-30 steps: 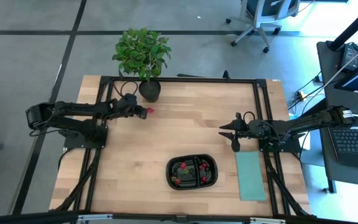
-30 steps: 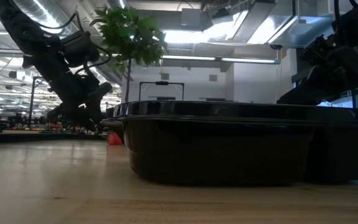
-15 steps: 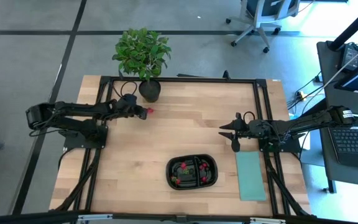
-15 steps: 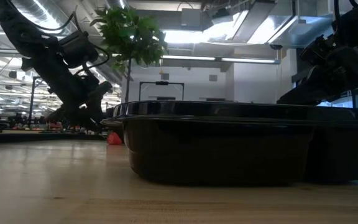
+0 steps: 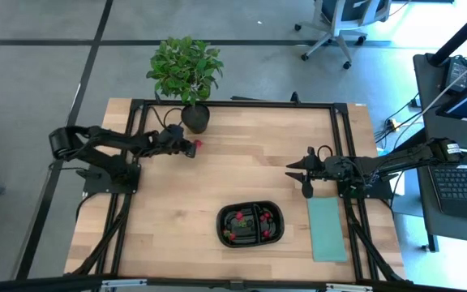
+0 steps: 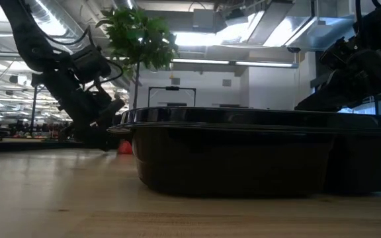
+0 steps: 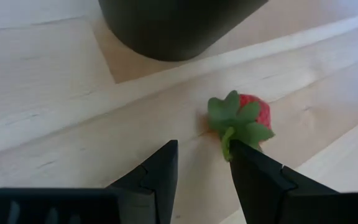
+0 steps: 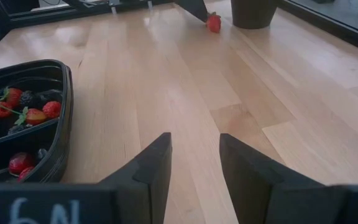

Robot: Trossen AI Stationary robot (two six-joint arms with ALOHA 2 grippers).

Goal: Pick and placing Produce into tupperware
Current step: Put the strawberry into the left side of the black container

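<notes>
Dark left gripper [image 7: 201,163] low at the far-left of the pale wooden table [image 5: 242,174], arm stretched out beside the black plant pot [image 5: 194,118], fingers parted, nothing between them; small red strawberry with green leafy cap [image 7: 244,119] just off one fingertip. Right gripper [image 8: 194,155] hovering mid-right, fingers apart, empty. Black oval two-compartment plastic container [image 5: 250,225] near front, red berries [image 8: 18,106] inside.

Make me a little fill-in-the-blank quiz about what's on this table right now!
1. The left pincer reaches toward a loose ____ beside the plant pot.
2. The black container has ____ compartments.
3. The pale teal mat lies beside the container, under the ____ arm.

Missing words: strawberry; two; right
</notes>
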